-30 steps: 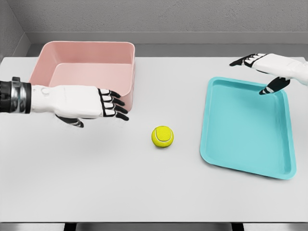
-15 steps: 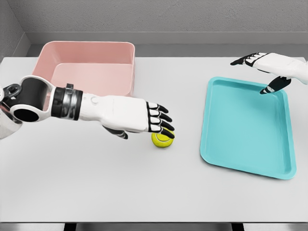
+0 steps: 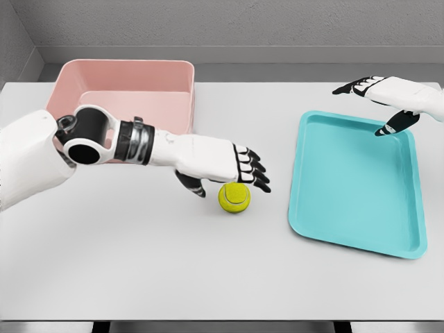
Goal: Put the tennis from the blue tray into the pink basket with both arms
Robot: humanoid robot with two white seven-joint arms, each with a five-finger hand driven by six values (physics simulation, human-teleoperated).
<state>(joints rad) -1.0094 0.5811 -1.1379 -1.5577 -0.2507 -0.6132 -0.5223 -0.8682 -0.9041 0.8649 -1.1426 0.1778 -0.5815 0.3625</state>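
Left hand point(image 3: 220, 164) over tennis ball point(image 3: 234, 197) (fingers extended)

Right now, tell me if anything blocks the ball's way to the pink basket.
Only the left hand and its forearm lie between the tennis ball and the pink basket; the table there shows no other object.

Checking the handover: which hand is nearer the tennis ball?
Left. The left hand hovers directly over the tennis ball; the right hand sits far off, above the blue tray's far corner.
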